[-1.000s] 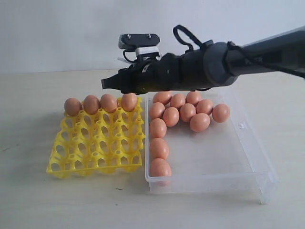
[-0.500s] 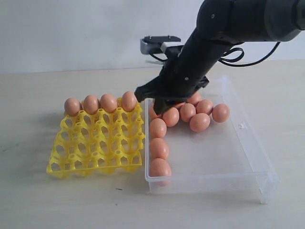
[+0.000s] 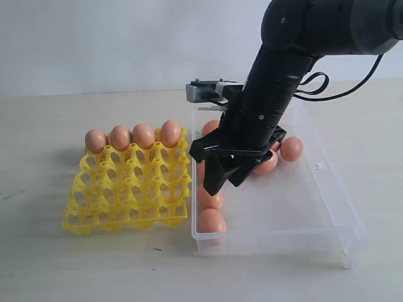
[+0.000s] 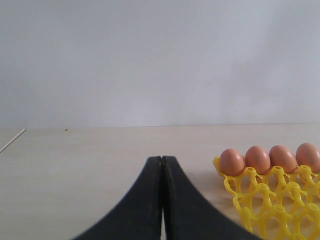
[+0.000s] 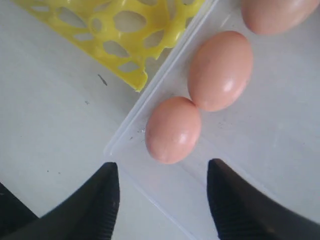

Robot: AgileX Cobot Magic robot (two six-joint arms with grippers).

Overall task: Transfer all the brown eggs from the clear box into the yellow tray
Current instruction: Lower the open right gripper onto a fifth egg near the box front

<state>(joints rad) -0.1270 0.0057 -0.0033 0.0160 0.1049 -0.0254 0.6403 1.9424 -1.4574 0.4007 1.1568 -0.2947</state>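
Observation:
The yellow tray [image 3: 126, 189] lies on the left with several brown eggs [image 3: 143, 135] filling its back row. The clear box [image 3: 327, 207] to its right holds more brown eggs [image 3: 291, 148]. My right gripper [image 3: 223, 184] points down over the box's left side, open and empty, just above the two front eggs [image 3: 212, 221]. The right wrist view shows my right gripper [image 5: 162, 172] open over the box's corner rim [image 5: 131, 131], with the nearest egg [image 5: 173, 129] just ahead of the fingertips. My left gripper [image 4: 162, 160] is shut and empty, held level short of the tray [image 4: 250, 202] and off to its front left.
The right arm's dark body hides part of the egg cluster at the back of the box. The tray's front rows of cups [image 3: 126, 207] stand empty. Bare tabletop [image 3: 38, 251] surrounds tray and box.
My right gripper swung from above the tray's back right corner over into the box, came forward and down along its left side, and its jaws opened.

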